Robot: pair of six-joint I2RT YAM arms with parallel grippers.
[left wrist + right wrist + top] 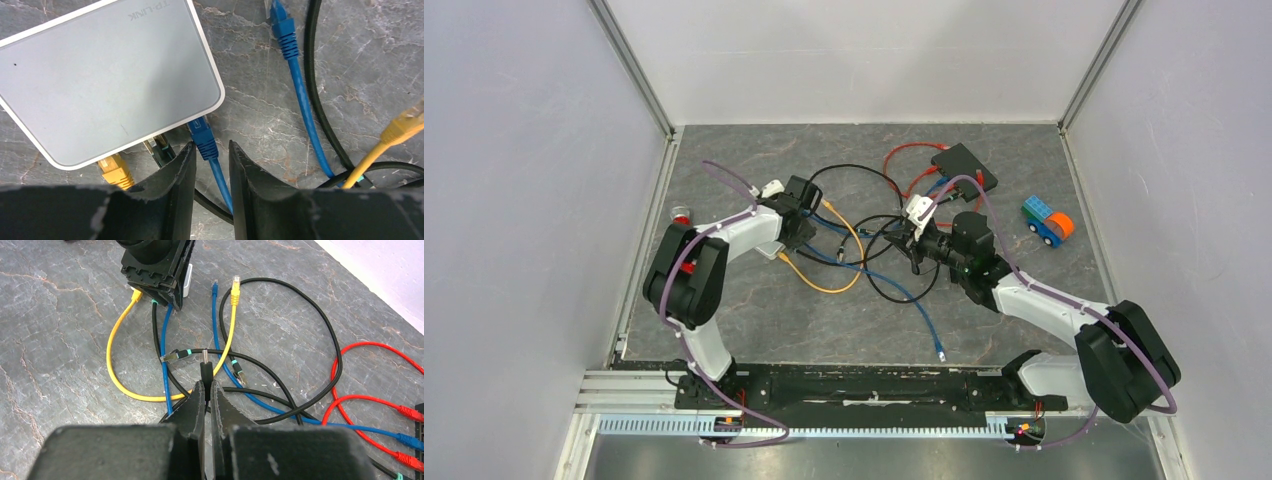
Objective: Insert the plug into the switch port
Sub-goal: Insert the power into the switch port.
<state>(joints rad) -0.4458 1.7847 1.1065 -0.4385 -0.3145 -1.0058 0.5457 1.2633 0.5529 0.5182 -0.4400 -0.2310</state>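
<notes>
Your left gripper (211, 145) stood narrowly parted astride the blue cable plug (200, 129) at the flat grey plastic switch (100, 80), upper left. Your right gripper (206, 384) pinched a black metal-tipped plug (205, 367). Step judged: seating; next, clamp and push squarely inward.

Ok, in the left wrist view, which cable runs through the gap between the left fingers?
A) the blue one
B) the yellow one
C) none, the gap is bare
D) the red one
A: the blue cable, just behind its plug at the edge of the switch, passes between the left fingers, while the yellow plug sits off to one side of them.
</notes>
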